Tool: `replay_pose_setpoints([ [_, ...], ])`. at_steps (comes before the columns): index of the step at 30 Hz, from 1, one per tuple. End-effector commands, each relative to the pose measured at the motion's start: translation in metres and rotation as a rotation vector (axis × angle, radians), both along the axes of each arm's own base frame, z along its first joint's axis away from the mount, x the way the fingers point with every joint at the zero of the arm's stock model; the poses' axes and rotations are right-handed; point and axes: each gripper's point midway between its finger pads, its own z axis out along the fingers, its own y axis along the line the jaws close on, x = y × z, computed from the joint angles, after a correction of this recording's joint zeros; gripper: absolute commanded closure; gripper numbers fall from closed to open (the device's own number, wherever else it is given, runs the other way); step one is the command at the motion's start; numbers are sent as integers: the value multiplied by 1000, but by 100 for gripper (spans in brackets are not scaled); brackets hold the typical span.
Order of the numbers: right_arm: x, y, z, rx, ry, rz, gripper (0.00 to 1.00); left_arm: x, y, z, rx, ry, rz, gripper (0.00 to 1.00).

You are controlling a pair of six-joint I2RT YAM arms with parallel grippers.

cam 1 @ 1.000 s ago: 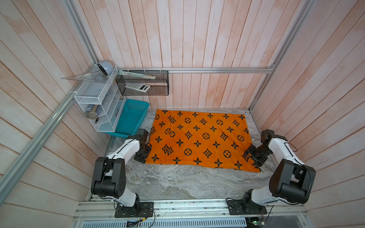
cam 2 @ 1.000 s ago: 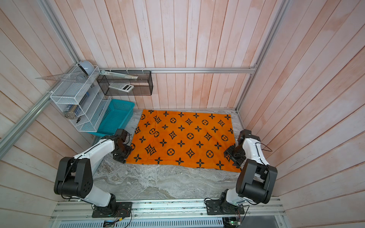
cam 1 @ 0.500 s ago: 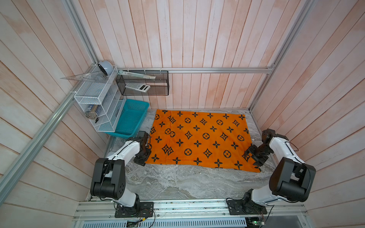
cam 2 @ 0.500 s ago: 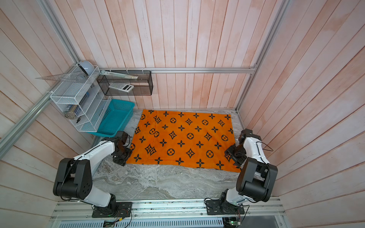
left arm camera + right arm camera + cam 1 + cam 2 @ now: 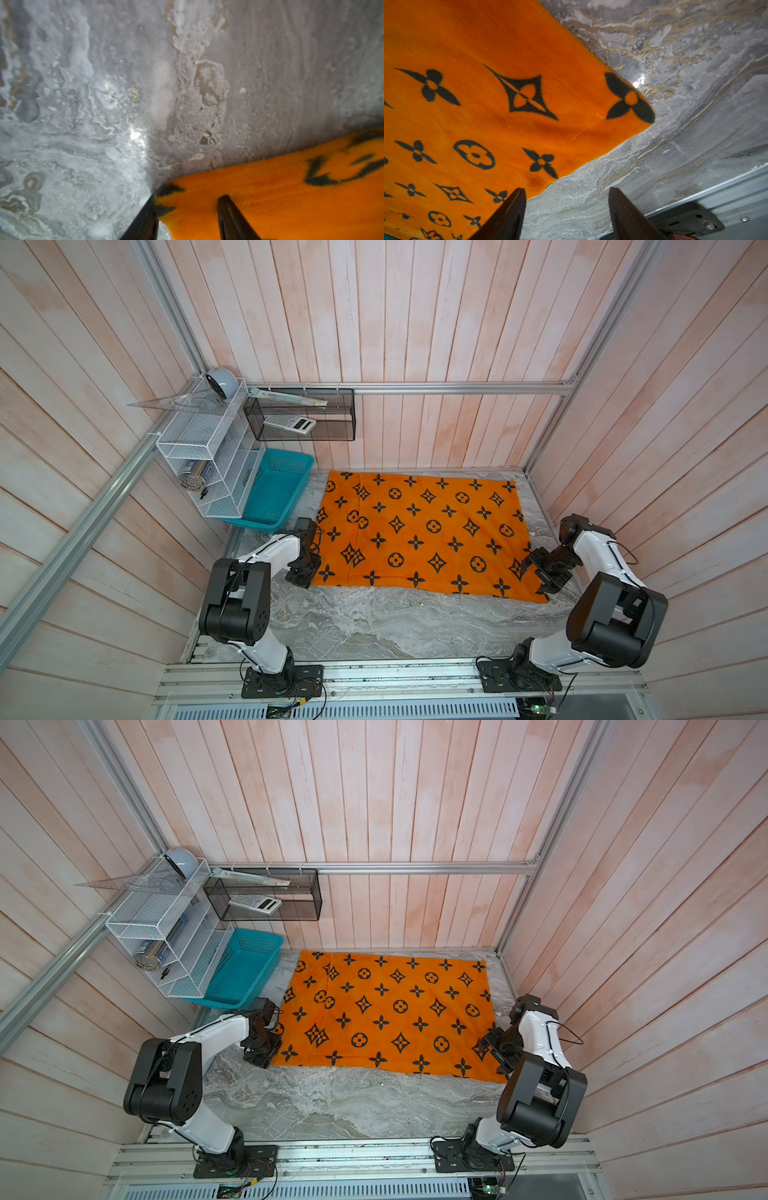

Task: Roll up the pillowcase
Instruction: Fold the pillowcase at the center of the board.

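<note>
Plush, perhaps fleecy pillowcase (image 5: 419, 531), flat on marbled tabletop (image 5: 374, 622)

A: Left arm (image 5: 272, 546), pose?
B: Elbow folded, forearm stretched forward. Left gripper (image 5: 306, 574) low, pointing down; fingers (image 5: 230, 216) part-way apart, a gap showing in the wrist view.
A: Right arm (image 5: 598, 547)?
B: Mirrored, with the forearm forward and the wrist turned inward. Right gripper (image 5: 537, 576) low, tilted toward the middle; fingers (image 5: 508, 214) spread wide.
</note>
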Motion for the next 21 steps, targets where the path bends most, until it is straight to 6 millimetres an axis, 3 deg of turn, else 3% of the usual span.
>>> replay_pose_setpoints([
  [1,-17,-5,-1,-17,51,-42,31,-20,0,-9,7,50,-14,59],
  [9,-36,-28,-17,35,47,-280,32,-4,4,-7,32,19,-36,78],
  [21,-24,-49,-46,6,75,-343,35,2,5,-7,29,6,-31,82],
])
